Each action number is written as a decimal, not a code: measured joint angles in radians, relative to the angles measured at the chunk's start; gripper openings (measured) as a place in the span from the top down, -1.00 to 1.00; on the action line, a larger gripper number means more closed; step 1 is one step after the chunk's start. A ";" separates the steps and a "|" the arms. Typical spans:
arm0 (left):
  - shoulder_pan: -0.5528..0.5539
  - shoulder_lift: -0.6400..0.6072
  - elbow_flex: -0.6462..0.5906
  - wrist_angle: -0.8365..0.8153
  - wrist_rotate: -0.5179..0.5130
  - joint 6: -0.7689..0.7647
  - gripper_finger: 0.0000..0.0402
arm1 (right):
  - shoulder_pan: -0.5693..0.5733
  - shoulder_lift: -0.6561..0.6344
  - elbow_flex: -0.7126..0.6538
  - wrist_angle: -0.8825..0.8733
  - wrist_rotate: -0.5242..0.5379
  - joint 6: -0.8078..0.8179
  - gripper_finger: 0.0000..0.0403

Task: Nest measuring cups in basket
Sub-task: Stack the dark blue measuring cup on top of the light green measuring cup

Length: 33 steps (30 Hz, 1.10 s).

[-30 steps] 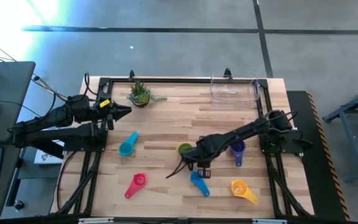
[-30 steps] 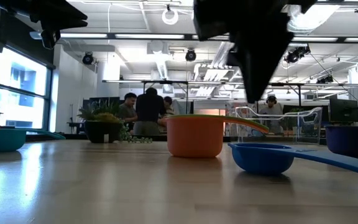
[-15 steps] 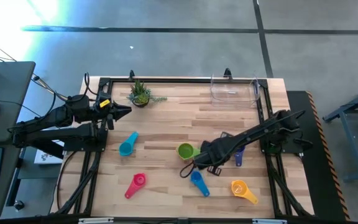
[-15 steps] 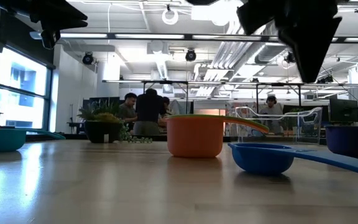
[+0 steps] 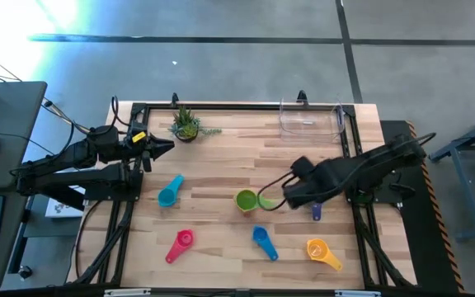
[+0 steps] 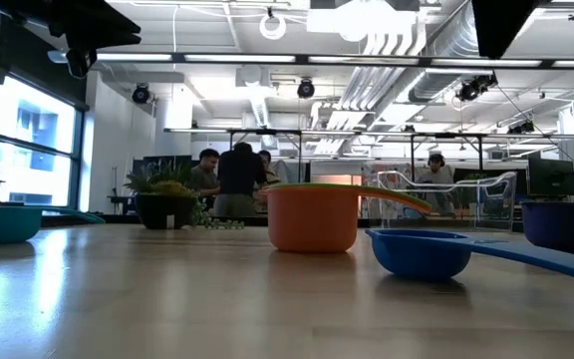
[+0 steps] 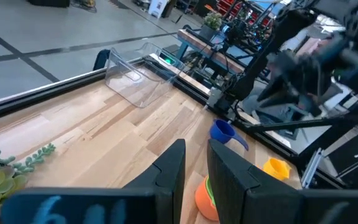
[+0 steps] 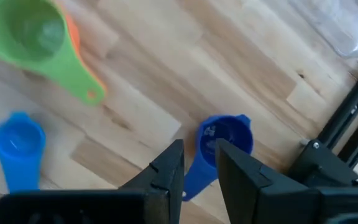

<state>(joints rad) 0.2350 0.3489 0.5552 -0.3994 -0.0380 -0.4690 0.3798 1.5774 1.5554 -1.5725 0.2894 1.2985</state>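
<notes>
The green cup [image 5: 246, 200] sits nested in the orange-red cup [image 6: 312, 221], its handle [image 8: 79, 84] sticking out. My right gripper [image 5: 295, 196] hovers raised just right of them, over the purple cup [image 8: 225, 138], fingers a narrow gap apart and empty [image 8: 197, 168]. The blue cup [image 5: 262, 240], yellow cup [image 5: 322, 252], pink cup [image 5: 180, 245] and teal cup [image 5: 170, 191] lie apart on the table. The clear basket [image 5: 310, 118] stands at the far right edge. My left gripper [image 5: 165, 146] waits at the left edge, slightly open.
A small potted plant [image 5: 186, 125] stands near the far left corner. A black frame [image 5: 237, 106] borders the wooden table. People stand in the room behind [image 6: 237, 179]. Bare wood lies between the cups and the basket.
My right gripper has risen and drawn back toward the table's right side, away from the green cup and the blue cup, and now hangs over the purple cup. The green cup has stayed nested in the orange-red one.
</notes>
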 joint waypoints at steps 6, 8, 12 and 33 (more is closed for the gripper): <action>0.000 0.000 0.000 0.000 0.000 0.009 0.71 | 0.000 -0.096 -0.001 0.001 0.074 0.160 0.58; 0.000 0.000 0.000 0.000 0.000 0.027 0.71 | 0.000 -0.113 -0.001 0.000 0.087 0.206 0.58; 0.000 0.000 0.000 0.000 0.000 0.036 0.71 | 0.000 -0.119 -0.001 0.003 0.103 0.238 0.58; 0.000 0.000 0.000 0.000 0.000 0.036 0.71 | -0.065 -0.370 -0.436 0.311 -0.039 0.287 0.58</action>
<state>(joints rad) 0.2350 0.3489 0.5552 -0.3996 -0.0383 -0.4335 0.3145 1.2073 1.1190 -1.2618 0.2507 1.5858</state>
